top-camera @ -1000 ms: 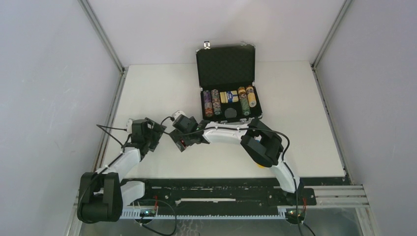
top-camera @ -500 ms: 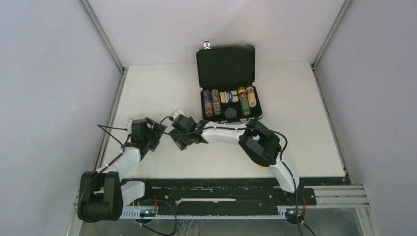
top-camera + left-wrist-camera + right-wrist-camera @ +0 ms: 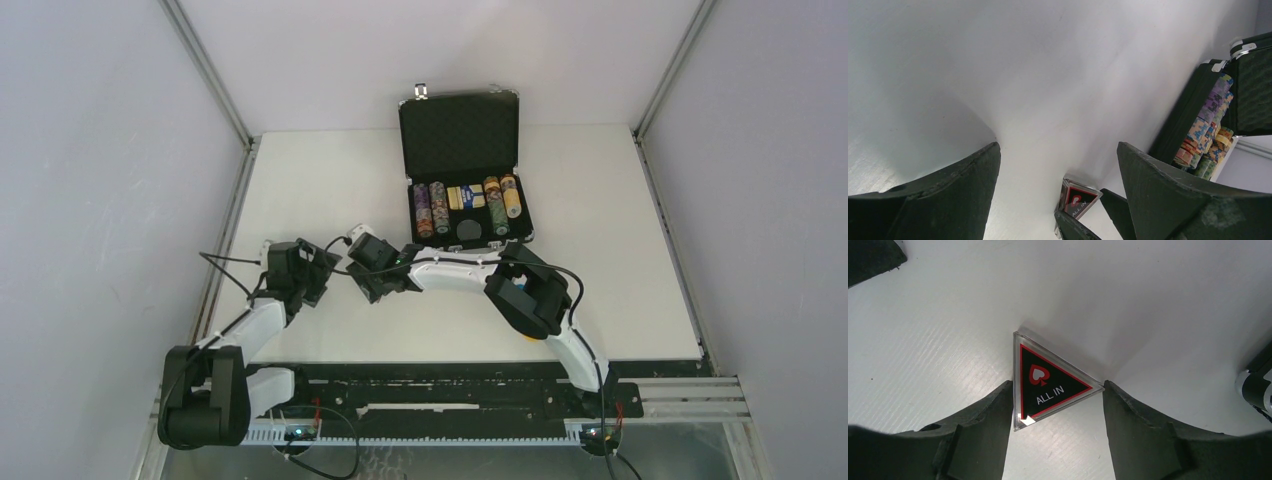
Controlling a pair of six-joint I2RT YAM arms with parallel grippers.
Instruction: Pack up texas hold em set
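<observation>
Black foam lines the one briefcase point(image 3: 460, 135), open at the far side of the table point(image 3: 330, 190), with four rows of chips point(image 3: 423, 210) and two card decks point(image 3: 466, 197) inside. One triangular token point(image 3: 1048, 382) lies flat nearer the arms, pinched at two sides by the right gripper point(image 3: 1057, 390). The left gripper point(image 3: 1058, 145) hangs just beside it, spread wide, with nothing in it.

Two arms, same build. Left arm point(image 3: 255, 322) and right arm point(image 3: 455, 272) have smooth white curved shell links joined by boxy black joint housings. The left arm's elbow point(image 3: 200, 400) is a chunky black block. Thin black cables point(image 3: 222, 262) loop loose off both arms. Left hand point(image 3: 1058, 147) and right hand point(image 3: 1057, 390) each have two broad matte black fingers point(image 3: 973, 440) with a grainy texture and wedge-tapered tips.
</observation>
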